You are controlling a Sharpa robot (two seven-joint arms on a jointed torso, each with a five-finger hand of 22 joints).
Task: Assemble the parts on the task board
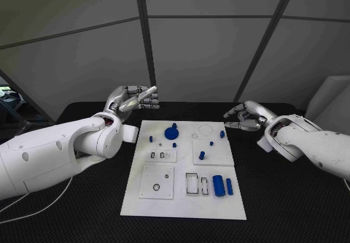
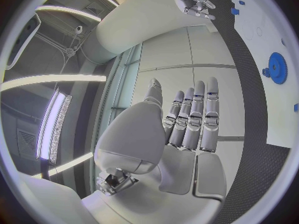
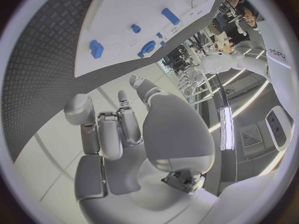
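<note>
— Where are the hands?
— The left hand (image 1: 133, 100) hovers beyond the task board's (image 1: 182, 202) far-left corner, fingers loosely spread, empty. The right hand (image 1: 247, 116) hangs off the far-right corner, fingers curled apart, holding nothing.
— The parts?
— A blue gear (image 1: 171, 133) near the far edge, a blue cylinder (image 1: 218, 185) near the front.

head view looks down on desk (image 1: 87, 202) from above; wrist views sit close behind each hand; all share task board (image 1: 186, 202).

Both hands clear above task board (image 1: 182, 197) — blue gear (image 1: 171, 133) lying flat.
</note>
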